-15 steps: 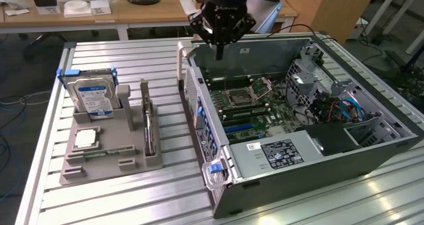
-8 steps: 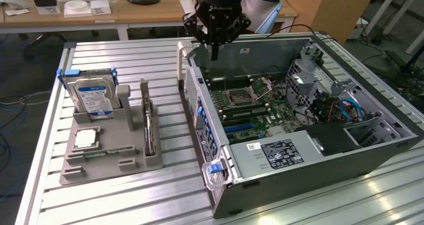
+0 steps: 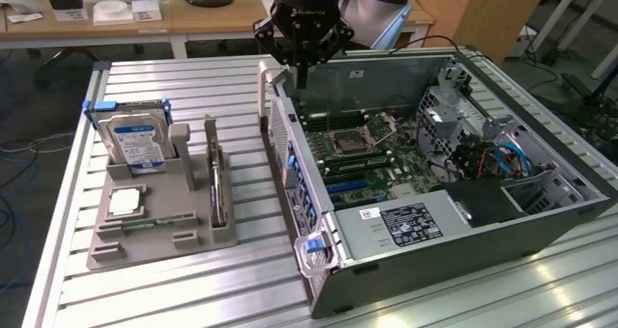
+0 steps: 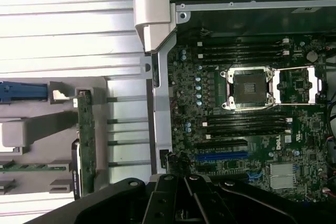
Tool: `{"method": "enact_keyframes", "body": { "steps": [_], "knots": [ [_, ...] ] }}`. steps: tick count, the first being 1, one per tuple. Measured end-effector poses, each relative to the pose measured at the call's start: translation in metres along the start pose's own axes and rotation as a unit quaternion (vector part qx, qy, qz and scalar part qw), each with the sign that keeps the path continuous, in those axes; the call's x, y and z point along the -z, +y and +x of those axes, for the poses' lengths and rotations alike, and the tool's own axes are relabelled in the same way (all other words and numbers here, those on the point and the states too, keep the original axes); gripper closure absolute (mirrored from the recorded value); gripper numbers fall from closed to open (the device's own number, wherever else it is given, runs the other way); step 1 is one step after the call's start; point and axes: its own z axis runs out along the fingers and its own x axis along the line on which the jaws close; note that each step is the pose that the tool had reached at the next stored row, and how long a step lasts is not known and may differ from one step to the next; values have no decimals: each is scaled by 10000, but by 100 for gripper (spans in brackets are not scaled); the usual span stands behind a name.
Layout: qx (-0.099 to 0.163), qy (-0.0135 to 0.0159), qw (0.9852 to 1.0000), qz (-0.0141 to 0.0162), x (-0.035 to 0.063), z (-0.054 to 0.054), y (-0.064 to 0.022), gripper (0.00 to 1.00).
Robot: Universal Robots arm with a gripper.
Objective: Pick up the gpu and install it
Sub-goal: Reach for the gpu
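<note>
Gripper [image 3: 300, 79] hung with fingers pressed together, holding nothing, above the open case's [image 3: 464, 250] rear wall. At its seven o'clock in the exterior view, the gpu [image 3: 217, 194] stood on edge in a grey rack [image 3: 155, 247], hard drive [image 3: 135, 143] at its ten o'clock.

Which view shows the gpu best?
Wrist view: the gpu shows its green board along most of its length, standing on edge. Exterior view gives it as a thin dark sliver upright in the grey holder.
</note>
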Motion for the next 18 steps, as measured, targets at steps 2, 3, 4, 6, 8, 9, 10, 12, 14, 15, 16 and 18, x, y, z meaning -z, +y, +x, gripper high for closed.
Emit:
{"method": "enact_keyframes", "body": {
  "steps": [2,3,4,6,8,9,10,12,14,15,16,18],
  "knots": [
    [0,0,10000,0,1,30,-2,89],
    [0,0,10000,0,1,45,-3,89],
    [1,0,10000,0,1,60,-5,89],
    [0,0,10000,0,2,88,-7,89],
    [0,0,10000,0,3,115,-9,89],
    [0,0,10000,0,3,129,-10,89],
    [0,0,10000,0,3,144,-11,89],
    [0,0,10000,0,4,172,-13,89],
    [0,0,10000,0,5,201,-15,89],
    [0,0,10000,0,5,215,-16,89],
    [0,0,10000,0,6,229,-17,89],
    [0,0,10000,0,6,259,-19,89]
  ]
}}
